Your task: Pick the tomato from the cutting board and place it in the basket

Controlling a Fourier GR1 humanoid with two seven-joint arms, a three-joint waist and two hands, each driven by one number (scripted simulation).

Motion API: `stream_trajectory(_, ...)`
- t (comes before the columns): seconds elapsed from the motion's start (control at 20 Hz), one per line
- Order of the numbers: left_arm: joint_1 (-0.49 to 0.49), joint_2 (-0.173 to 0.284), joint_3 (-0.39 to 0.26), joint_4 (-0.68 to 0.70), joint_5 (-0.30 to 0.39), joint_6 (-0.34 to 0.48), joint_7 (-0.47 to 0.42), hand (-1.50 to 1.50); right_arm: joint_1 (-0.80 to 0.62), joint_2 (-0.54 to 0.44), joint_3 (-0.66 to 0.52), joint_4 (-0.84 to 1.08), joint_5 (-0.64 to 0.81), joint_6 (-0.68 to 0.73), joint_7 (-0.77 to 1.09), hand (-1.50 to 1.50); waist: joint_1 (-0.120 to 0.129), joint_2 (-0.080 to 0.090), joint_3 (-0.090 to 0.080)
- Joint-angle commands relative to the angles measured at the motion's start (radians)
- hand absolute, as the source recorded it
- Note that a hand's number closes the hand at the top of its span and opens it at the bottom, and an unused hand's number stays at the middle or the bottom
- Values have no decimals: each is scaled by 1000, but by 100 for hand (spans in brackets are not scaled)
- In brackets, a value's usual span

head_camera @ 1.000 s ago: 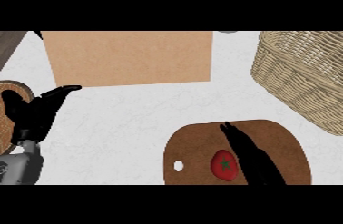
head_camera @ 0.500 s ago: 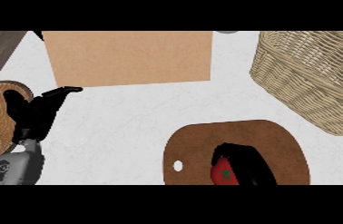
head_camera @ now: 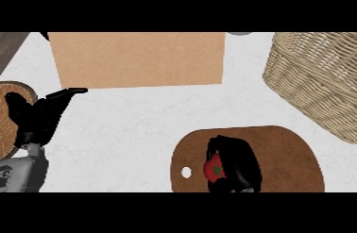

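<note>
A red tomato [head_camera: 214,168] with a green stem mark lies on the round dark-brown cutting board [head_camera: 293,156] at the lower middle of the head view. My right hand [head_camera: 238,162] covers the tomato's right side, its fingers curled round it from above, so only the left part of the tomato shows. The woven basket [head_camera: 317,81] stands at the upper right, apart from the board. At the left edge, my left hand [head_camera: 38,116] rests open with fingers up and holds nothing.
A large tan box [head_camera: 140,60] lies flat at the back middle. Under my left hand at the left edge sits a round wooden object [head_camera: 10,93]. White counter [head_camera: 132,133] lies between the board and the box.
My right hand has moved left over the board and its fingers have curled round the tomato. The left hand has not moved.
</note>
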Motion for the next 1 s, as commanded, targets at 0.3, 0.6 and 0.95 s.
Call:
stream_trajectory(0.3, -56, -43, -47, 1, -39, 29, 6, 0, -350, 77, 108, 221, -157, -458, 440, 150, 40, 14, 10)
stream_trajectory(0.6, -24, -44, -37, 19, -21, 8, 3, 0, -567, 77, 158, 221, -97, -726, 460, 150, 40, 8, 8)
stream_trajectory(0.95, -53, -7, 6, 36, -11, 2, 14, 0, -869, 77, 91, 242, 73, -635, 758, 150, 9, -3, 5)
